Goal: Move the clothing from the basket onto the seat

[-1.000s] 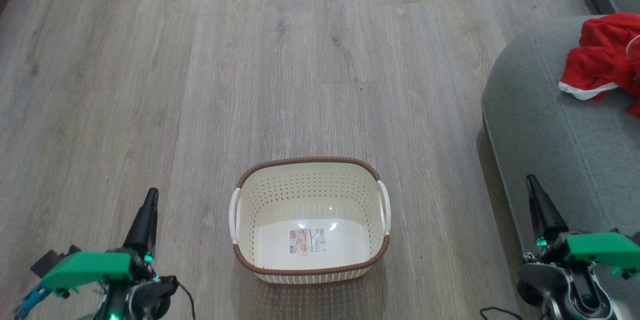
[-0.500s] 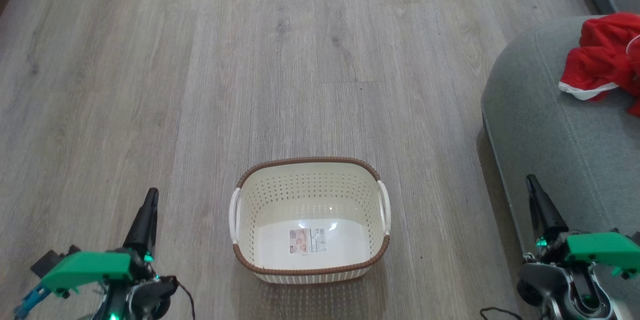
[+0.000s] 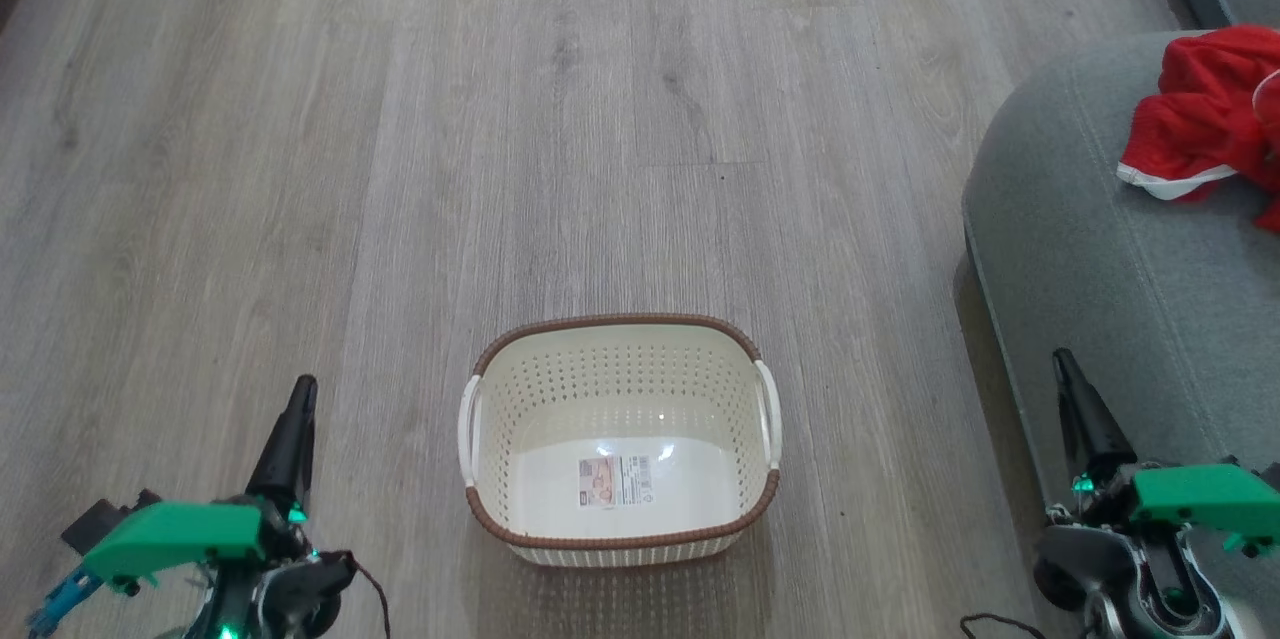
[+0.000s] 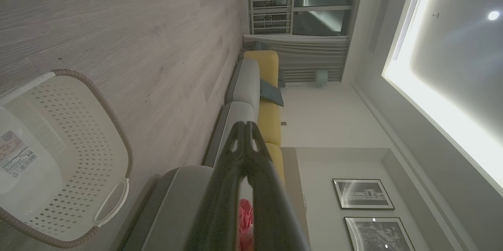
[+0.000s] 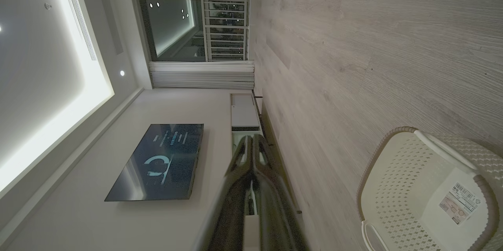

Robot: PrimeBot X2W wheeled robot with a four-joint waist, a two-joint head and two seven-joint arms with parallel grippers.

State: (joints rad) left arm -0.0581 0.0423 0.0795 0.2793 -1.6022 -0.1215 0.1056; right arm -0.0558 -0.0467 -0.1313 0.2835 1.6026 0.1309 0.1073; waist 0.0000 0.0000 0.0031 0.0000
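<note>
Nothing moved since the earlier frames. Item: red jersey (image 3: pixel 1200 114) — on sofa seat (image 3: pixel 1090 259); basket (image 3: pixel 620 322) empty. Closed, holding nothing: left gripper (image 3: pixel 302 387), right gripper (image 3: pixel 1062 359). My worry — right arm clipping the seat edge beside it.

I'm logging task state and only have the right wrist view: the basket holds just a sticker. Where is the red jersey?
Observer: The clothing lies crumpled on the seat, far right in the head view.
Operator: Is the left gripper holding anything?
Observer: No, the left gripper is shut on nothing, left of the basket and apart from it.
Operator: Where does my right gripper stand?
Observer: The right gripper is at the seat's near edge, well short of the clothing.
</note>
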